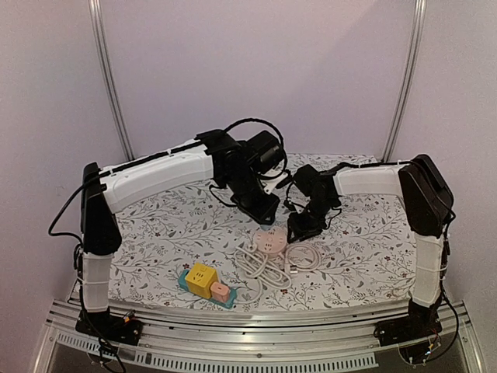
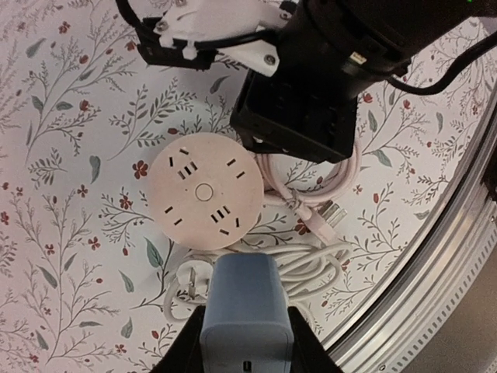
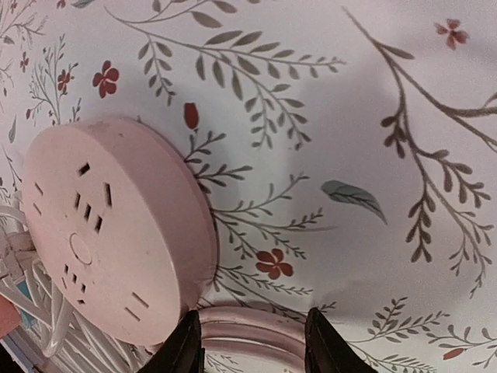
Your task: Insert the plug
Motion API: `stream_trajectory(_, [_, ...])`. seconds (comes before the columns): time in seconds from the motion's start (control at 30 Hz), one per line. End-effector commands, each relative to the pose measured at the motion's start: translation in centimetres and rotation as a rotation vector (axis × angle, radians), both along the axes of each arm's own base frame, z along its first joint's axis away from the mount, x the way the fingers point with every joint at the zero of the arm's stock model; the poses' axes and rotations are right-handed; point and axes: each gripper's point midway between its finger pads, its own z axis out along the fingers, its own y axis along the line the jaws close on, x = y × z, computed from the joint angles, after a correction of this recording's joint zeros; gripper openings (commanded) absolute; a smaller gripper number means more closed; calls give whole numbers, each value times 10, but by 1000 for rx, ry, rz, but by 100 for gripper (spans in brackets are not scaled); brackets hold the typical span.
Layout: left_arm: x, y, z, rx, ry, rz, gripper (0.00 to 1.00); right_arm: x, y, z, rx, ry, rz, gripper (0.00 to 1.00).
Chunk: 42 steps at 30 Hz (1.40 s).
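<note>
Left gripper (image 2: 247, 342): nearest the left wrist lens. Its fingers are clamped on both sides of the blue-grey plug (image 2: 247, 299).
Plug position: raised off the table, above the round socket hub (image 2: 206, 189), and apart from it.
Hub: lies flat with its slots facing up and its top face uncovered.
Open room: bare cloth lies far and left of the hub.
Right gripper (image 3: 252, 342): low at the hub's right edge. Its fingers stand apart on either side of a pale loop. Whether they press on the loop cannot be told.
Obstructions: a white cable coil (image 2: 311, 256) crowds the hub's near and right sides, and its pronged end (image 2: 190, 281) lies just under the plug.
Other items: a yellow cube block (image 1: 200, 278) on a teal base sits near-left, well apart from the hub.
Surface: floral tablecloth (image 1: 155, 225), with a metal rail (image 1: 256, 322) along the near edge.
Room: pale walls and two slanted frame posts (image 1: 109, 78).
</note>
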Motion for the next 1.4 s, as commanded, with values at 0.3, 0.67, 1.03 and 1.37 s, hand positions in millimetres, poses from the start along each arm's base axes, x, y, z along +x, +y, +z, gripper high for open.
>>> stream_trajectory(0.3, [11,40,-16,72,135,115,0,6,-7,-6,-76,-22,-10,46])
stream_trajectory(0.67, [21,37,-40,101,205,167,0,27,-27,39,-15,-71,-124,48])
stream_trajectory(1.03, [28,32,-51,100,225,199,0,14,-44,62,39,-58,-195,65])
stream_trajectory(1.37, [36,33,-63,117,231,226,0,3,-60,67,26,-80,-208,90])
